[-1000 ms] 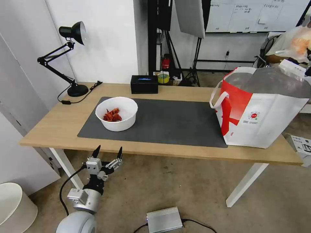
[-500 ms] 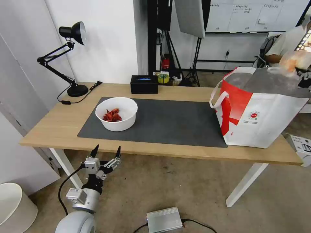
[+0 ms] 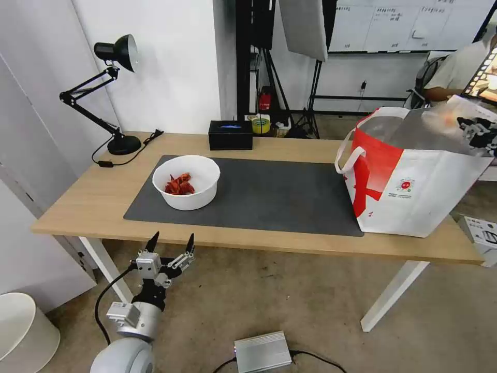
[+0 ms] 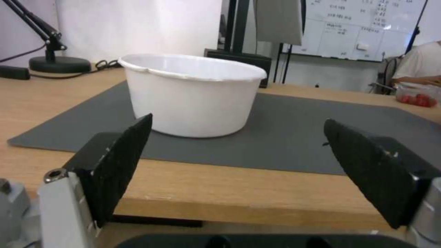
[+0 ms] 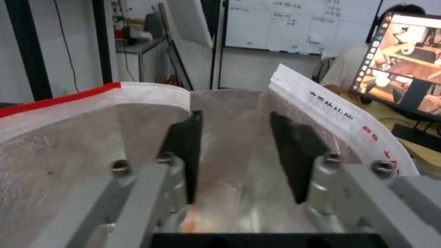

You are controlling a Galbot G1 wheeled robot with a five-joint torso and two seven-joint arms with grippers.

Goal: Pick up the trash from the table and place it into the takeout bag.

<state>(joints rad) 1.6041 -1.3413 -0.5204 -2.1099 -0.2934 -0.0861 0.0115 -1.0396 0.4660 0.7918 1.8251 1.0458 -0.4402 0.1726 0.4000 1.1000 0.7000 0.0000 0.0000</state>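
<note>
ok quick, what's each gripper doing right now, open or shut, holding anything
Left gripper: open, empty, below the table's near edge, facing the white bowl.
Right gripper: open, nothing between its fingers, over the mouth of the takeout bag.

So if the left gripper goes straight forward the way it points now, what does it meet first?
Probably the table edge: the open left gripper sits about level with it. Slightly higher, it would reach the white bowl first.
</note>
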